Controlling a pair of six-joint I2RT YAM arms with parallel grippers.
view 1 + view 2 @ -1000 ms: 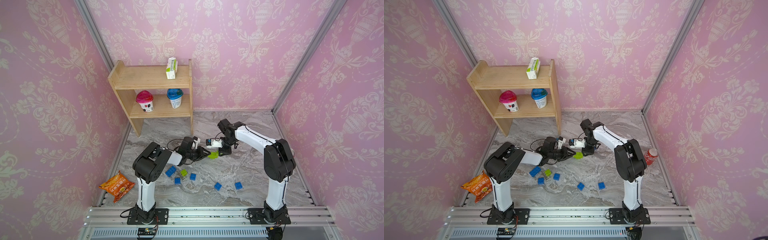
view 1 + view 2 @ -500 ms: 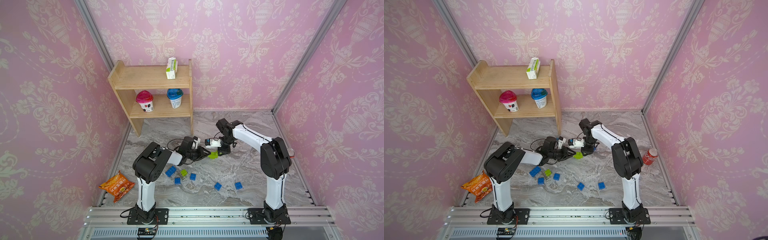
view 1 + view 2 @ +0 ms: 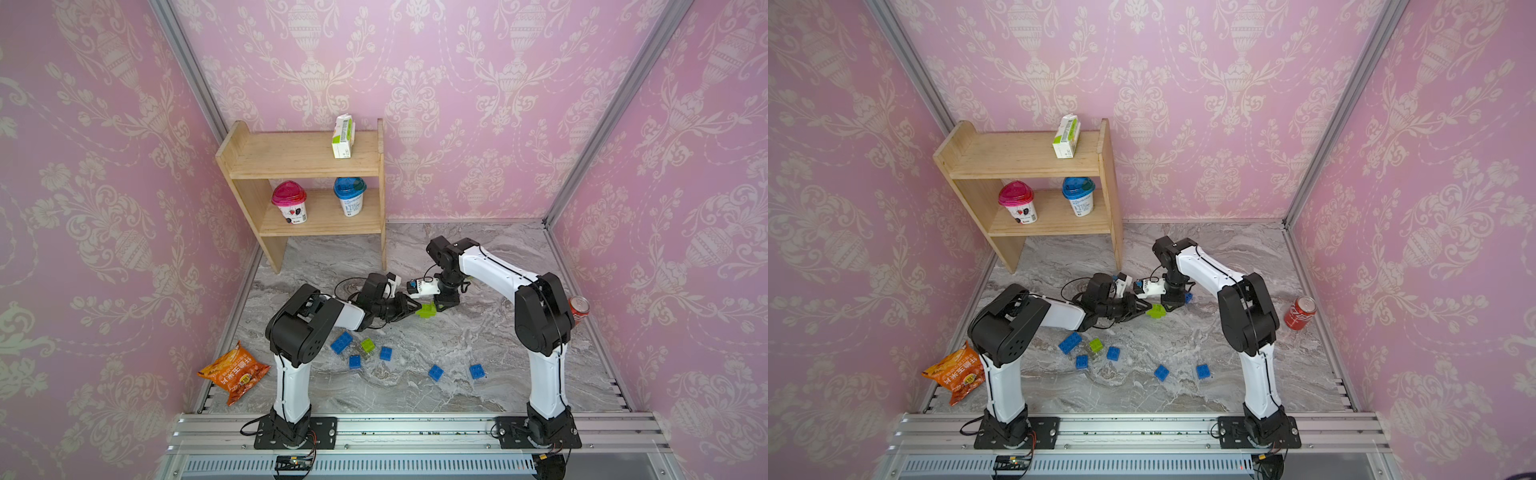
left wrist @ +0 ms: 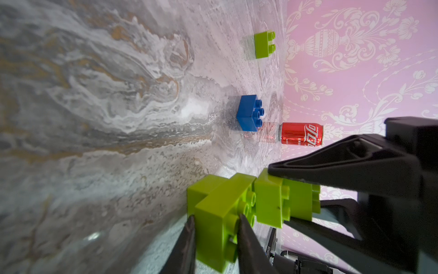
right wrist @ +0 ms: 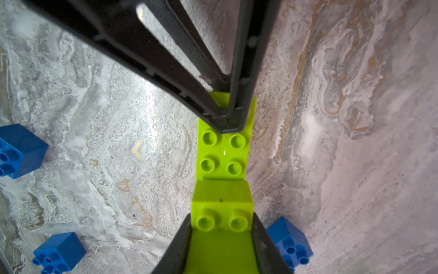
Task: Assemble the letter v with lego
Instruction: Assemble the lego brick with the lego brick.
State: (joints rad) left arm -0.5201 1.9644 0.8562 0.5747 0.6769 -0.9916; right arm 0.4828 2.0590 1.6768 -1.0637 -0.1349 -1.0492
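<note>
Lego's long lime brick (image 5: 222,151), pinched at one end by the left gripper (image 5: 227,123), points lengthwise at the right gripper (image 5: 221,215), which clamps the square lime brick (image 5: 221,194) against its other end.

Both top views: mounted high over the front rail (image 3: 415,428), tilted down and inward, far off, taking in the whole worktop (image 3: 478,332) up to the back wall (image 3: 457,104); near-identical fields. Left wrist view: low, skimming the worktop, close on the lime-green lego (image 4: 220,213), facing the soda can (image 4: 301,134) and side wall (image 4: 355,71). Right wrist view: looking steeply down, very close, on that same lego. All four share it.
</note>
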